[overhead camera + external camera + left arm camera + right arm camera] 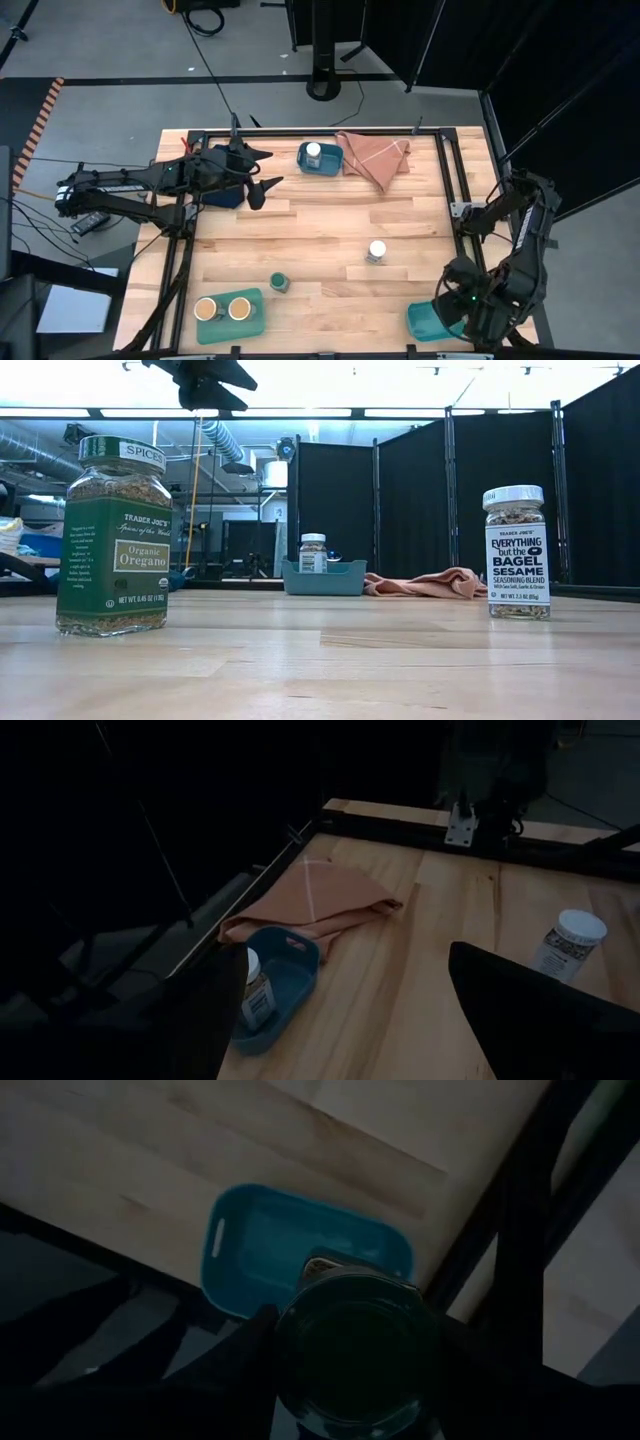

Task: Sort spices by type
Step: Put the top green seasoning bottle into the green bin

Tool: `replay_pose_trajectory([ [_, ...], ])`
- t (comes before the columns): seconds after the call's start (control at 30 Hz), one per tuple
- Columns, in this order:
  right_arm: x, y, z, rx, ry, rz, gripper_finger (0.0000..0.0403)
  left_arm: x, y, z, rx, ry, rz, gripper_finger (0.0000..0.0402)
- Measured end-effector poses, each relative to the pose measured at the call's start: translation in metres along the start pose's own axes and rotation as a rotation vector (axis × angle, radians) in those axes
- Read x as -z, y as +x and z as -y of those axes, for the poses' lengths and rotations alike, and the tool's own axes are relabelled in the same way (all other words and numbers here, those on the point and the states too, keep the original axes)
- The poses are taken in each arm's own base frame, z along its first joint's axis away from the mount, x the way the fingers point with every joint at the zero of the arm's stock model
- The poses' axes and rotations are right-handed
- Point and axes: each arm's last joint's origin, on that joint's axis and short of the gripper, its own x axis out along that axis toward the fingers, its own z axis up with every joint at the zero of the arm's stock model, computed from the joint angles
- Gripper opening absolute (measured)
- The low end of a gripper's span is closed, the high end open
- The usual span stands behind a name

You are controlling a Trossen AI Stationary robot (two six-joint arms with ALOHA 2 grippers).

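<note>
My right gripper (355,1375) hangs over the teal tray (300,1240) at the table's near right corner (428,320), shut on a spice jar with a dark green lid (355,1345). My left gripper (262,172) waits open, high over the far left. A second green-lidded jar (279,283), labelled oregano (113,535), stands on the wood. One white-lidded jar (376,250) stands mid-table. Another (313,153) stands in the far teal tray (330,165). Two tan-lidded jars (207,309) (240,309) stand in the near left tray (228,328). My right gripper pinches the green-lidded jar between its two fingers, which stand on opposite sides of it (275,1350) just below the lid. The fingers come from above, pointing down. The jar is upright, lid up, lifted clear above the teal tray.
A folded salmon cloth (375,155) lies at the far edge beside the far tray. A dark cloth (225,192) lies under my left arm. A black frame rail (452,180) runs along the table's right side. Bare wood stretches across the middle.
</note>
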Motion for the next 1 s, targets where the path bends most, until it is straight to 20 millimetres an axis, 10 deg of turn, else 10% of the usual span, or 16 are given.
replay_pose_trajectory([
  [0.53,-0.002,0.019,0.001,0.034,-0.026,0.041,0.0208,0.0,0.0,0.0,0.0,0.003,-0.003,0.0351],
  [1.0,0.01,0.039,0.009,0.062,-0.557,-0.004,0.0208,0.0,0.001,-0.006,-0.047,0.013,-0.004,0.0351],
])
